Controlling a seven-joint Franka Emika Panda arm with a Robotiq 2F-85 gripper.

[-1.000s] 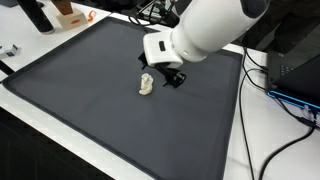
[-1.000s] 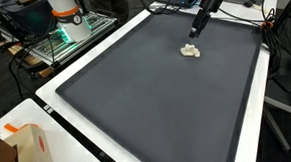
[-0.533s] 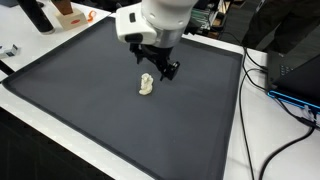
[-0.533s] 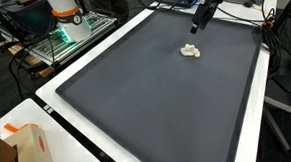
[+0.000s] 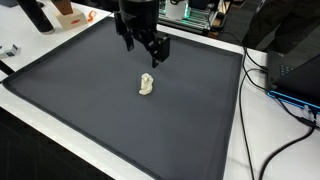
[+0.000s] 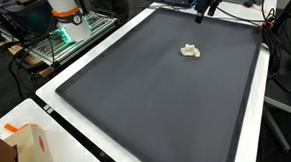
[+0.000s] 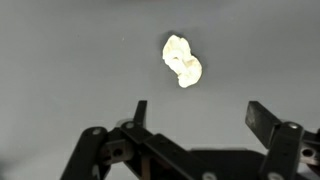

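Claw: gripper (image 5: 146, 50) wide open, nothing between the fingers; wrist view shows both fingers (image 7: 262, 112) spread well apart over bare mat.
Claw height: hangs above the mat, not touching it, in both exterior views (image 6: 204, 12).
Object: cream lump (image 5: 147, 84), small, crumpled, irregular in outline; material cannot be told.
Object position: lying on the dark grey mat (image 5: 70, 85), free of the gripper, toward the mat's far end as seen in an exterior view (image 6: 190, 51).
Object vs claw: at 6 o'clock below the gripper in an exterior view; in the wrist view the lump (image 7: 182, 60) sits at about 12 o'clock from the gap between the fingers, clear of both.
Mat: covers most of the white table (image 6: 251, 136); lump is the only item on it.
Surroundings: orange-and-white carton (image 6: 24, 149) off the mat's near corner at 8 o'clock; cables (image 5: 262, 75) along the mat edge at 3 o'clock.
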